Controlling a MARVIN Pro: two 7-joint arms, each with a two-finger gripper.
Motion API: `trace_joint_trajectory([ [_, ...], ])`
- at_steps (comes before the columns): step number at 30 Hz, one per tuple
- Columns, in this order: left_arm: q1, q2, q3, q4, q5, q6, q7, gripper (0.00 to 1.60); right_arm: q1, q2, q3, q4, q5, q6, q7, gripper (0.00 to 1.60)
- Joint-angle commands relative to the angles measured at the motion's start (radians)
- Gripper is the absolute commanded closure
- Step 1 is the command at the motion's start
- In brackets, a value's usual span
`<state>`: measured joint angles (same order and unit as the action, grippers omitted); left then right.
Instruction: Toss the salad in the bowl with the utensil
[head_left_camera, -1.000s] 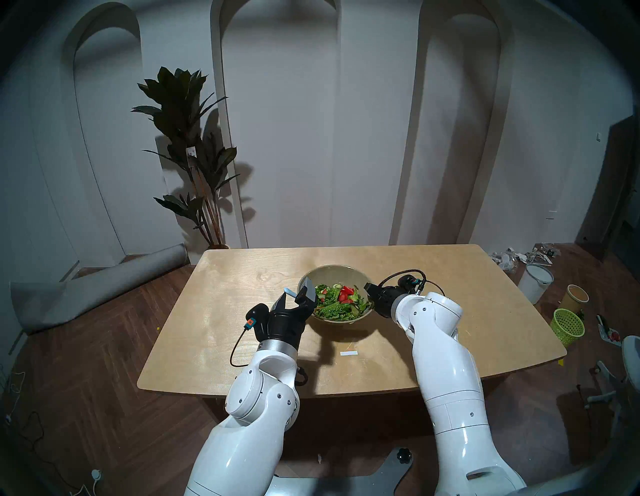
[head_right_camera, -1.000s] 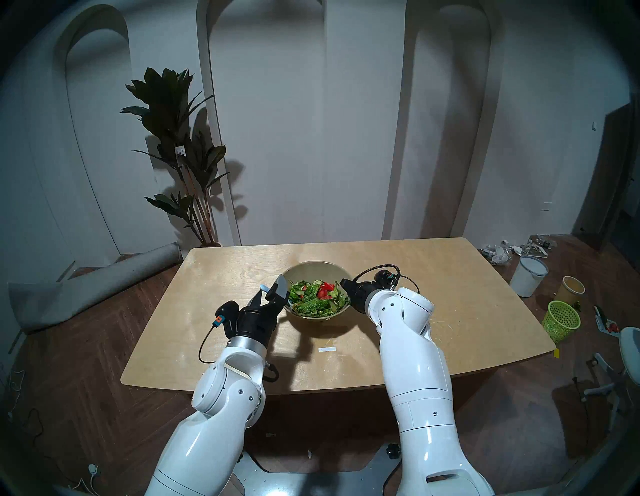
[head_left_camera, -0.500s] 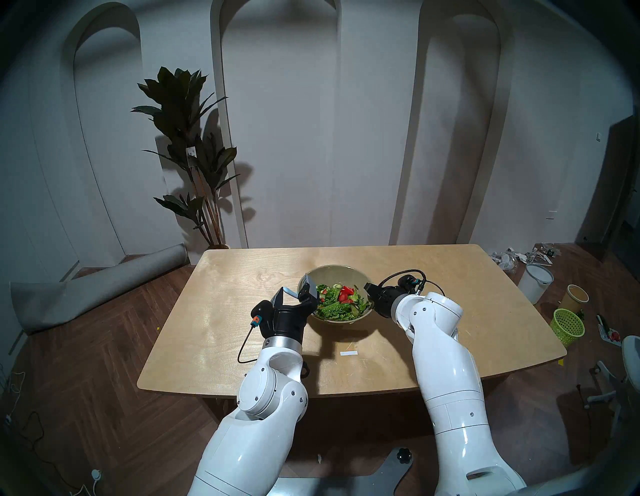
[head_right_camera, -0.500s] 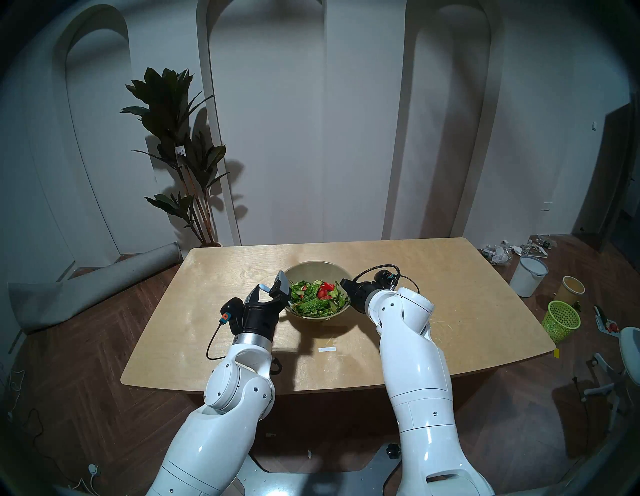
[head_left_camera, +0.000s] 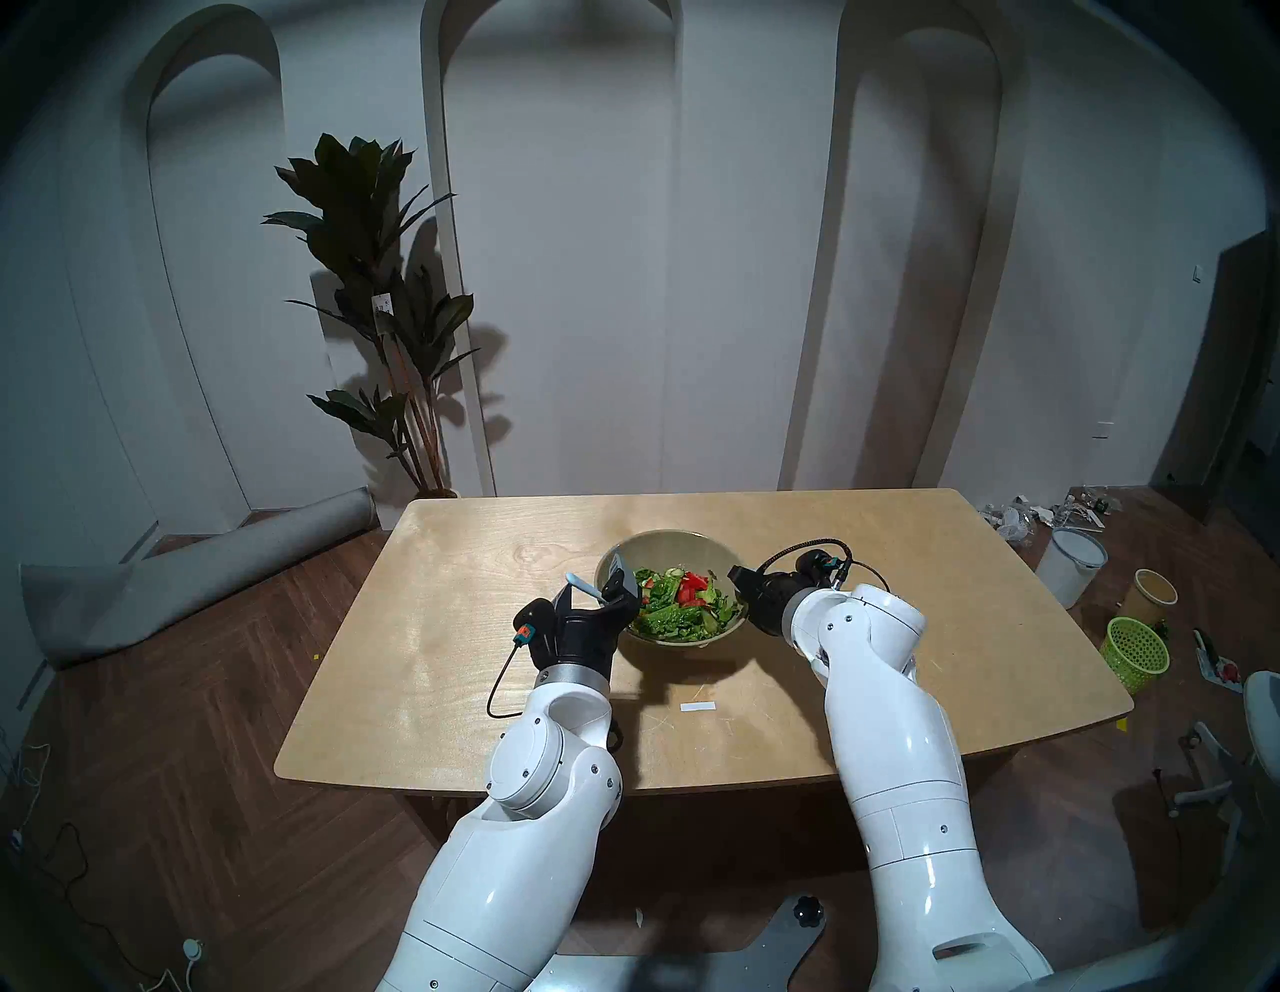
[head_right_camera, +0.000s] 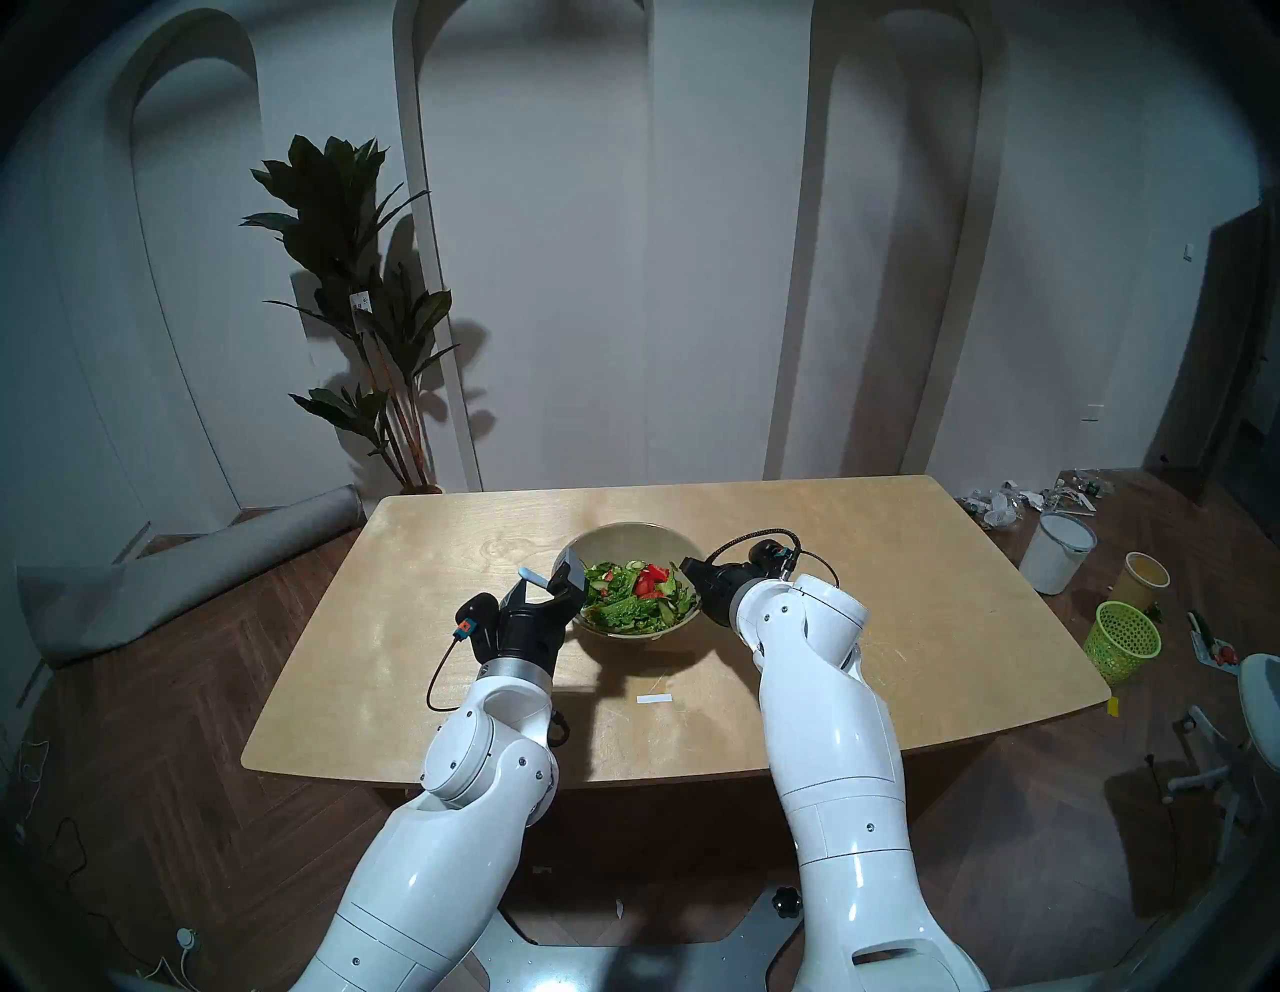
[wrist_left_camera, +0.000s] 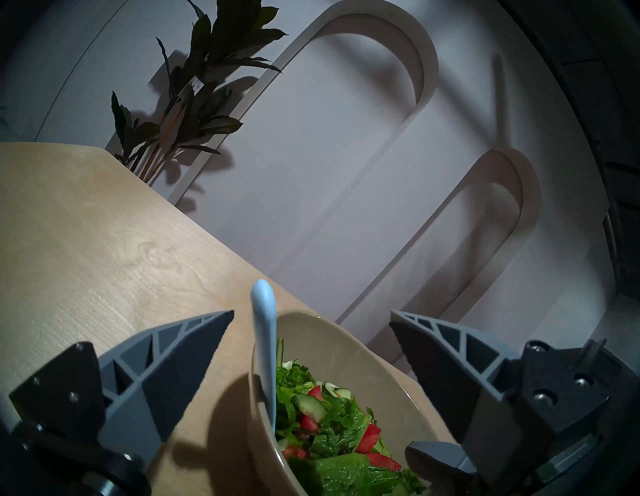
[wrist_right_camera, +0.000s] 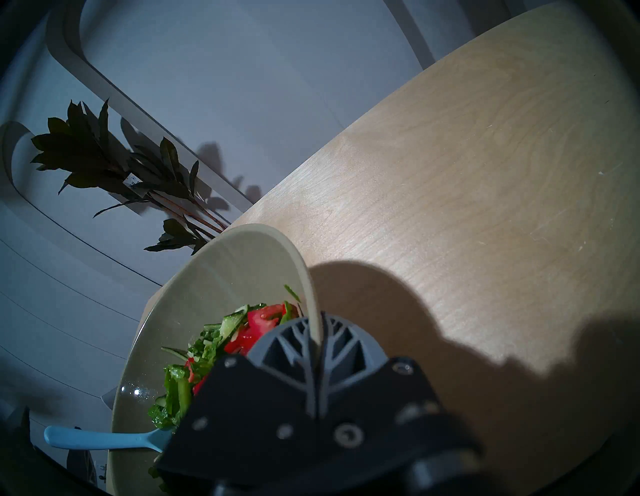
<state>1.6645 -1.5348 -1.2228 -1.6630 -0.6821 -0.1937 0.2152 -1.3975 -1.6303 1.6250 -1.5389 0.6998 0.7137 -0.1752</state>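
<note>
The beige-olive bowl (head_left_camera: 670, 548) stands mid-table with the salad (head_left_camera: 682, 603) of green leaves, cucumber and red pieces heaped in it. The pale blue utensil (head_left_camera: 580, 585) leans on the bowl's left rim, its head in the salad and its rounded handle end sticking out to the left. My left gripper (head_left_camera: 592, 585) is open, with one finger on each side of that handle and neither touching it. The left wrist view shows the utensil (wrist_left_camera: 265, 332) standing free between the spread fingers (wrist_left_camera: 166, 350). My right gripper (head_left_camera: 738, 575) is shut on the bowl's right rim (wrist_right_camera: 313, 311).
The bowl sits on a light wooden table (head_left_camera: 485, 623), and a small white strip (head_left_camera: 697, 706) lies nearer its front edge. On the floor to the right are a lime-green basket (head_left_camera: 1136, 651), a paper cup (head_left_camera: 1153, 592) and a white bucket (head_left_camera: 1070, 564). A plant (head_left_camera: 374, 291) stands behind the table at the left.
My left arm has shifted to the right, closer to the bowl, with its gripper still open around the utensil's handle. The right arm, bowl and utensil have stayed where they were.
</note>
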Motion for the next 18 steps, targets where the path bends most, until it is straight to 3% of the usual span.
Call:
trace_joint_trajectory([
  [1,-0.036,0.000,-0.012,-0.020,-0.004,-0.003,-0.009,0.00,0.007,0.000,0.002,-0.016,0.001,-0.004,0.003,1.60],
  [6,-0.047,0.000,-0.026,0.003,-0.036,0.037,-0.005,0.08,0.007,0.000,0.002,-0.017,0.002,-0.004,0.002,1.60],
  [13,-0.053,0.002,-0.040,0.015,-0.053,0.058,-0.008,0.05,0.007,0.000,0.002,-0.017,0.002,-0.004,0.002,1.60],
  [14,-0.053,0.001,-0.040,0.015,-0.052,0.058,-0.009,0.09,0.007,0.000,0.002,-0.017,0.002,-0.004,0.002,1.60],
  [15,-0.052,0.000,-0.042,0.015,-0.054,0.059,-0.010,0.31,0.007,0.000,0.002,-0.017,0.002,-0.004,0.002,1.60],
  [18,-0.052,0.000,-0.043,0.013,-0.058,0.067,-0.011,0.62,0.007,0.000,0.002,-0.017,0.002,-0.004,0.002,1.60],
])
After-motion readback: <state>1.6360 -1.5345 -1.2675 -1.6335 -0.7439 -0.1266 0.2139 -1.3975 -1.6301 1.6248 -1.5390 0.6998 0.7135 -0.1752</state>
